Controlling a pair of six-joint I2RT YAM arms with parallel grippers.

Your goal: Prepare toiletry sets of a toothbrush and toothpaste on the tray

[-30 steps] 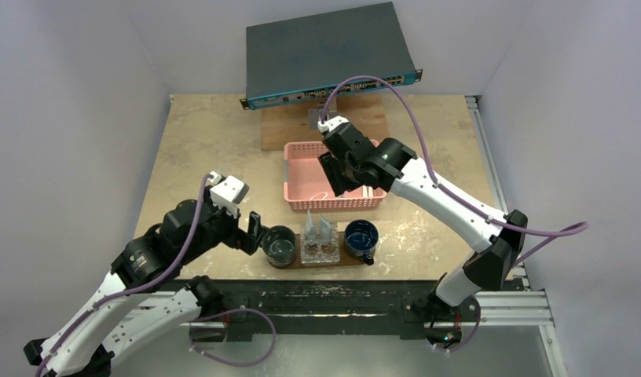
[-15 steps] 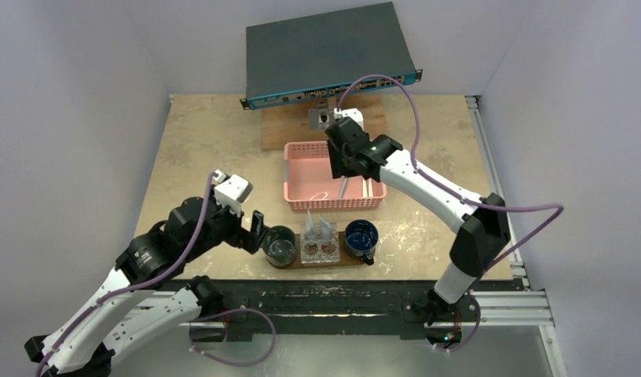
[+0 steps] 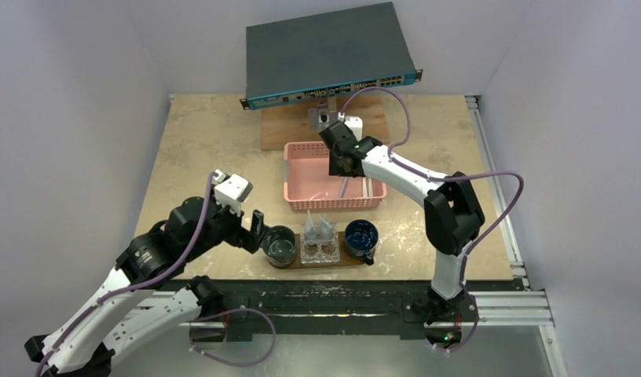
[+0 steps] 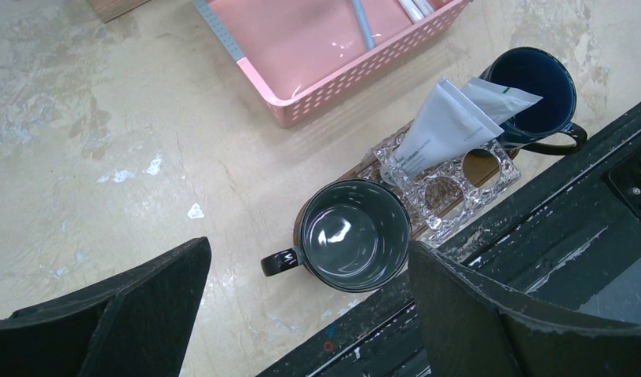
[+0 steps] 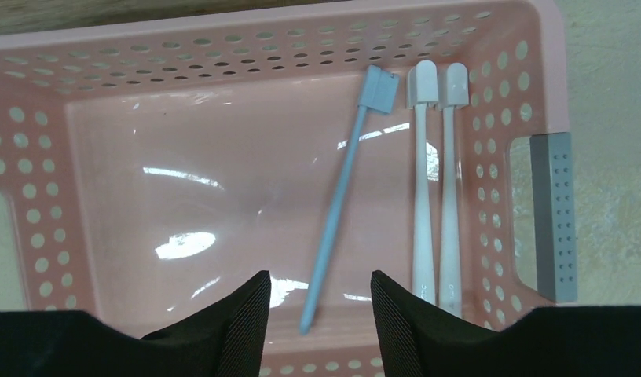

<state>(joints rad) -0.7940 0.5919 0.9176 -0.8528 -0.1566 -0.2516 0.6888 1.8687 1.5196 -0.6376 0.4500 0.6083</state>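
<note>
Our right end effector (image 5: 321,292) hovers parted and empty over pink perforated basket (image 5: 144,47), pale-blue toothbrush (image 5: 341,204) and white toothbrushes (image 5: 432,196) inside, silvery tubes (image 4: 439,126) in clear holder (image 4: 451,184) on dark wooden tray (image 3: 337,265), left end effector (image 3: 254,233) spread, empty.

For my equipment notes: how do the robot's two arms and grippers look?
The left arm and the right arm have white links and black joints; a purple cable loops along each. The left gripper and the right gripper have broad black fingers, finely ribbed on the right.
</note>
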